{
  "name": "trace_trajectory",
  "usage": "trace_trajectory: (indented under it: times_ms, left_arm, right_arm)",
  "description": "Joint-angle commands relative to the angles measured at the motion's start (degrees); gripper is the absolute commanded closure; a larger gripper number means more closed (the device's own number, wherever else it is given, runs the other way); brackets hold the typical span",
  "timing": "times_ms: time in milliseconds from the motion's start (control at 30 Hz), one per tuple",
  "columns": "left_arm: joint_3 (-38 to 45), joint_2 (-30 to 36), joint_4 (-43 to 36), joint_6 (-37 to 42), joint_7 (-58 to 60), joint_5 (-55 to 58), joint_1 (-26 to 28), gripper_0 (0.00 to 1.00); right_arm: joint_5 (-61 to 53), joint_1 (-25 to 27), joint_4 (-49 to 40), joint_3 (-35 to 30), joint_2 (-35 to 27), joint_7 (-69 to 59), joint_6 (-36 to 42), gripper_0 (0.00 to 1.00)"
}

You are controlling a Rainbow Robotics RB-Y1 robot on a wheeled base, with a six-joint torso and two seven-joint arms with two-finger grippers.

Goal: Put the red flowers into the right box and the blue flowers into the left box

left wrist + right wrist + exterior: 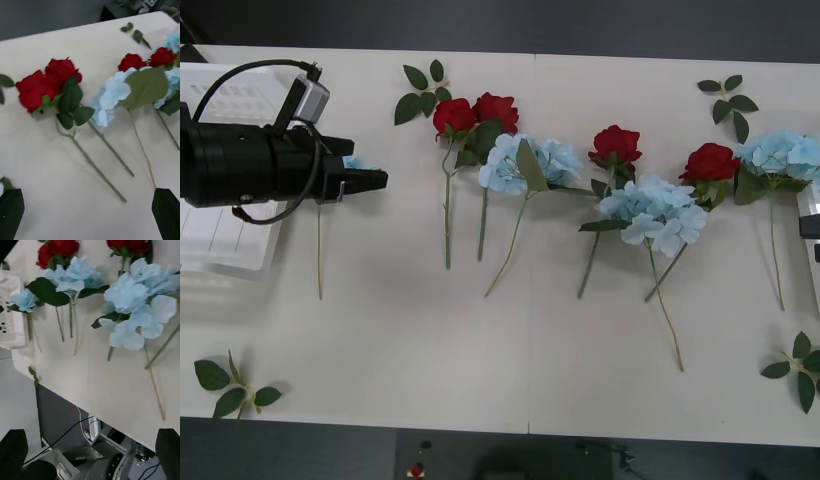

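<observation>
Four red flowers lie in a row on the table: two together (475, 113) (47, 84), one at the middle (615, 145), one further right (710, 162). Blue flowers lie among them (530, 163) (655, 212) (780, 152) (138, 307). A smaller blue flower (355, 162) (25, 300) lies beside the left box (220, 250), a white slotted basket, partly under my left gripper (365, 180) (90, 213). That gripper is open and holds nothing. My right gripper (90, 455) hangs open at the table's right end. The right box's white rim (810, 205) shows at the far right.
Flowerless green leaf sprigs lie at the back left (422, 88), back right (728, 100), front left (230, 385) and front right (798, 368). The front half of the white table (430, 350) holds stems and two leaf sprigs. Cables and equipment sit below the near edge.
</observation>
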Motion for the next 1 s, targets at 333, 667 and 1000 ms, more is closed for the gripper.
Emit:
trace_trajectory:
  times_ms: [333,667,1000]
  left_arm:
    - [0.88,-0.72,11.94,5.21,24.52,-21.35,-4.35,0.01]
    - [0.97,-3.18,13.53,5.21,40.25,-35.67,-5.58,0.0]
    - [0.88,-6.96,12.65,6.44,50.45,-49.91,-5.93,0.0]
  right_arm:
    - [34.01,-14.34,0.11,-0.83,13.56,-18.51,-0.51,0.0]
    - [48.33,-22.6,6.09,5.06,20.41,-19.74,-2.35,0.0]
    - [51.15,-33.85,19.71,18.15,21.12,-20.71,-10.61,0.0]
